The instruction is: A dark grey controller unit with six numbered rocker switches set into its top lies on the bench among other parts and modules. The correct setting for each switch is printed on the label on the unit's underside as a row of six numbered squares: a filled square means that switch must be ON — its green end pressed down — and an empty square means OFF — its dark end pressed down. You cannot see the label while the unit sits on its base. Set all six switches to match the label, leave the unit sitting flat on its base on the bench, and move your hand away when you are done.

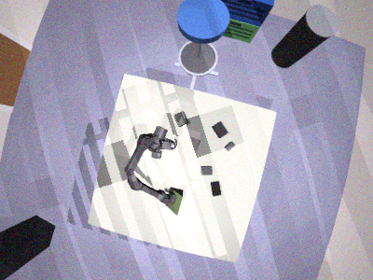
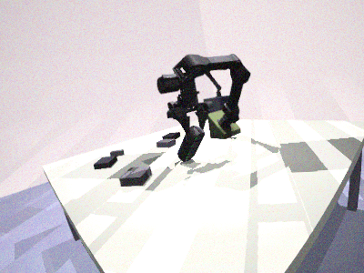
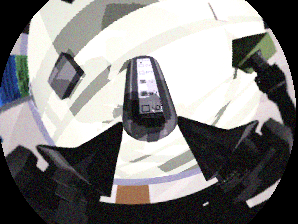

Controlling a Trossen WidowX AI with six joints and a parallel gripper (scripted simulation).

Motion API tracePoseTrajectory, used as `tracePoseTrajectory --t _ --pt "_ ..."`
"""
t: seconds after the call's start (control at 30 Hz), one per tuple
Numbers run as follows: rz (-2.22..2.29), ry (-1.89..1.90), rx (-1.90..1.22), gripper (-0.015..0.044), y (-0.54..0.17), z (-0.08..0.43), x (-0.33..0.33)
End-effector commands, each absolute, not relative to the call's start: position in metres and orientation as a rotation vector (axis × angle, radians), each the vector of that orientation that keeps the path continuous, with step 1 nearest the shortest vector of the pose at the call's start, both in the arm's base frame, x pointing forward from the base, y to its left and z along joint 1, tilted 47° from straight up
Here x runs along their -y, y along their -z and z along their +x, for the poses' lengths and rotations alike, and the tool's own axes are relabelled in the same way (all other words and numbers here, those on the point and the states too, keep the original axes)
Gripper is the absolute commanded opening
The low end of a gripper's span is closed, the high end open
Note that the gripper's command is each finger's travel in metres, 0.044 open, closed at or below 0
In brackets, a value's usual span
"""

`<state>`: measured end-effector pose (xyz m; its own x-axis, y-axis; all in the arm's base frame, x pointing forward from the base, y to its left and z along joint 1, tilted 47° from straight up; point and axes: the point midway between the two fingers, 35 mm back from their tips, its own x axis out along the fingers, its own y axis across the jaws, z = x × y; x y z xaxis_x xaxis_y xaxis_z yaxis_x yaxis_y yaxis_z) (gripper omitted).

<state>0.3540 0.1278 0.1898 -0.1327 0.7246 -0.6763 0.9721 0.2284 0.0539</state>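
Your gripper [image 1: 172, 143] [image 2: 193, 127] [image 3: 150, 121] stands fairly wide, clamped on the control box [image 1: 172, 146] [image 2: 190, 145] [image 3: 150, 132], tilted so its label [image 3: 145, 82] faces your wrist camera, presumably for reading.

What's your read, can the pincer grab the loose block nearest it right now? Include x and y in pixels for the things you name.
Probably not: the pincer [image 1: 173, 143] [image 2: 193, 127] [image 3: 150, 121] looks occupied, with the controller [image 1: 172, 146] [image 2: 191, 145] [image 3: 146, 90] tilted between its fingers. Nothing visible blocks the way to the block [image 1: 181, 119] [image 2: 136, 176] [image 3: 65, 76].

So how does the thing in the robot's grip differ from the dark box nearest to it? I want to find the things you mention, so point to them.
The unit [image 1: 172, 145] [image 2: 190, 145] [image 3: 132, 95] is held tilted by the gripper [image 2: 191, 124] [image 3: 150, 121]; the box [image 1: 181, 119] [image 2: 135, 176] [image 3: 64, 76] lies flat on the bench. The unit has rounded ends, the box squared corners. The unit shows a white label, the box none here. Both are dark.
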Motion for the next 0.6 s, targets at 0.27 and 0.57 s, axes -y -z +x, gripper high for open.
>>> tracePoseTrajectory --t 0.27,0.57 --pt "1.548 0.555 -1.907 0.0337 -0.183 0.358 -0.115" --pt "1.548 0.556 -1.906 0.0338 -0.18 0.36 -0.108"
